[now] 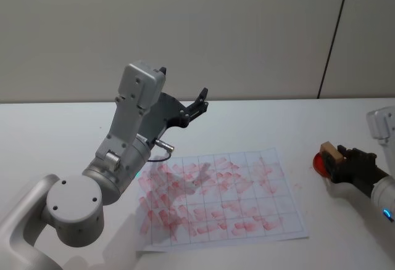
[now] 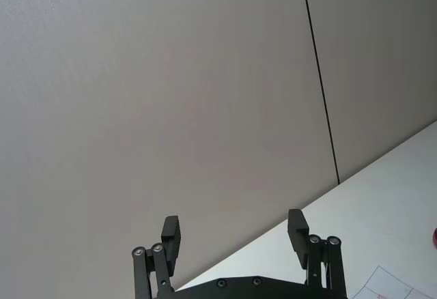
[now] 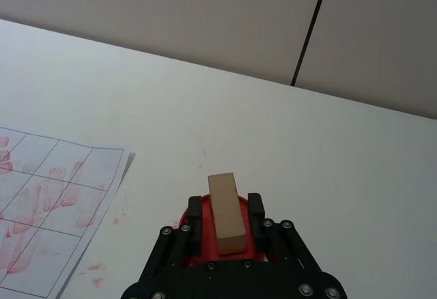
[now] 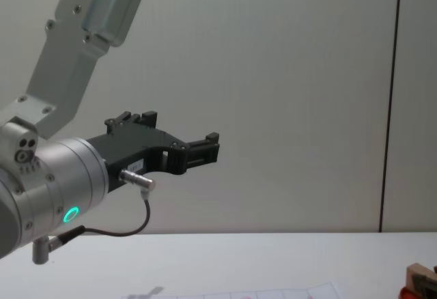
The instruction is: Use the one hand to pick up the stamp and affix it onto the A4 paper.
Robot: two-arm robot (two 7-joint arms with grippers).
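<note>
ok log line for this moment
right gripper: closing on stamp | stamp: over red disc, right of A4 paper | left gripper: open, raised above table, idle

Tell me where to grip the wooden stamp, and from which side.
Grip the stamp across its two long flat sides, coming in low from the right, as the right pincer does over the red pad: those faces are parallel and close enough for its fingers. Left pincer hangs raised.

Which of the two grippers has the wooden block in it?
The right gripper, low beside the A4 paper, closing on the stamp; the left gripper is raised, open and empty.
</note>
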